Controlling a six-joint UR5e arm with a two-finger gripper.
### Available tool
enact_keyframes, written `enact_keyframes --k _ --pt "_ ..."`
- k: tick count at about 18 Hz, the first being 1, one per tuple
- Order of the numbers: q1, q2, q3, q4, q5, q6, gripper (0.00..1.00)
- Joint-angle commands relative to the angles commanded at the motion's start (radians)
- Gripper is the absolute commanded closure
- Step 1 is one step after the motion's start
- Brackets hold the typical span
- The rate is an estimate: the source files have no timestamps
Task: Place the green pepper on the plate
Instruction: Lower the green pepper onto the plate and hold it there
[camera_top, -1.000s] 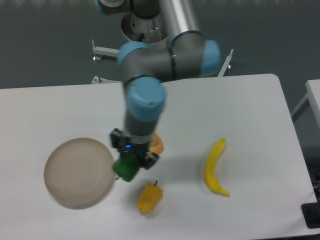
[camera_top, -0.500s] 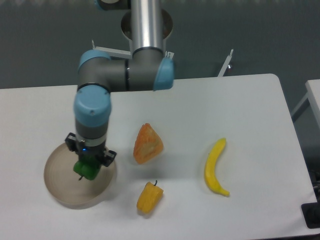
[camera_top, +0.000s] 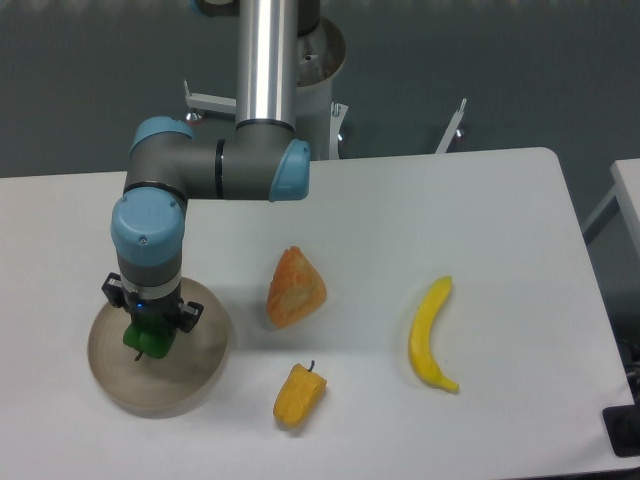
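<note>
The green pepper (camera_top: 147, 341) is a small dark-green lump held over the middle of the plate (camera_top: 192, 372), a round beige dish at the table's left front. My gripper (camera_top: 148, 332) points straight down above the plate and is shut on the pepper. The wrist hides the top of the pepper and the far part of the plate. Whether the pepper touches the plate's surface cannot be made out.
An orange wedge-shaped fruit piece (camera_top: 294, 288) lies right of the plate. A yellow-orange pepper (camera_top: 299, 395) sits near the front edge, and a banana (camera_top: 430, 334) lies further right. The arm's base (camera_top: 300, 60) stands behind the table's far edge.
The arm has swung left, carrying the green pepper from beside the plate's right rim to over the plate's middle. The orange wedge, once hidden by the wrist, now shows.
</note>
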Motion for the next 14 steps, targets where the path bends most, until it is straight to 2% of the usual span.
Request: enact_keyframes --k 3,14 --pt "-0.005 -0.011 -0.008 0.044 -0.003 -0.005 0.71" --pt "-0.006 -0.018 -0.012 0.063 -0.003 0.002 0.70"
